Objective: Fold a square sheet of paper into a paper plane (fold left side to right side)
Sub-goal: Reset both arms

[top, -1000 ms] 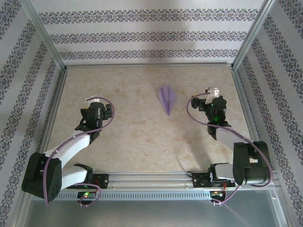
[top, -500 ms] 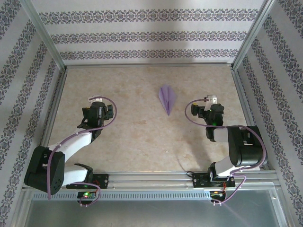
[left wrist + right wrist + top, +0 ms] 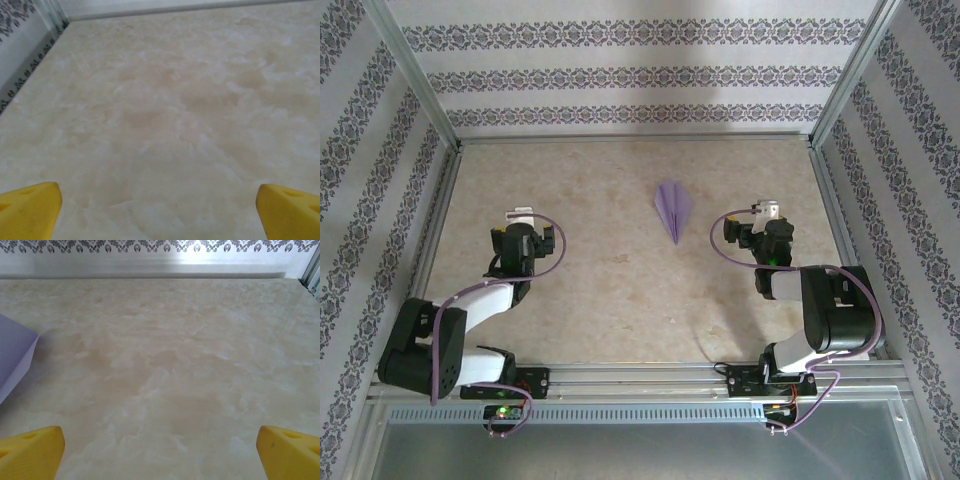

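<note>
Right wrist view crops the paper plane (image 3: pixel 12 357)

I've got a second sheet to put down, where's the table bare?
Bare: the table from left wall to plane, beyond the left gripper; the middle strip between both grippers, nearer than the plane; the far-right corner. Tightest between plane and right gripper.

Lighting bright, even, diffuse; surface (image 3: pixel 620 290) pale, mildly washed out; soft shadow beside paper plane (image 3: pixel 12 357); glare band along far wall (image 3: pixel 225 262) base, right wrist view; yellow fingers (image 3: pixel 30 452) soft-focused at lower corners of both wrist views.
</note>
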